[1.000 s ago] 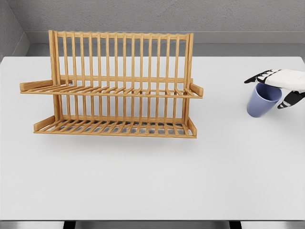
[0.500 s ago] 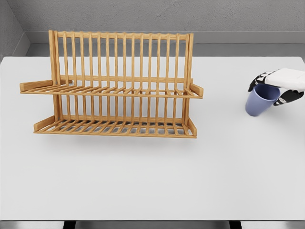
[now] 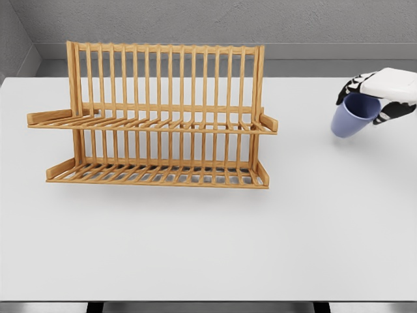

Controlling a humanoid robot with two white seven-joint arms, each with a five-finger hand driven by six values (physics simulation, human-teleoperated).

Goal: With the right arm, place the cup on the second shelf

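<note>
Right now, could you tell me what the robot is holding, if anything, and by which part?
The right hand holds the blue cup by its rim, tilted.

The right hand (image 3: 384, 96) is cut off by the picture's right edge, so its wrist and the arm behind it do not show. Its white back covers the far part of the cup's (image 3: 348, 118) rim, and the cup hides the undersides of the dark fingers (image 3: 347, 87) curled at the rim. Whether the cup has a handle cannot be told. The table (image 3: 195, 241) runs out past the left and right edges. At the bottom edge, 2 dark stubs (image 3: 95, 307) under the table are cut short. The rack's (image 3: 156, 117) upper shelf hides part of the rear uprights behind it.
</note>
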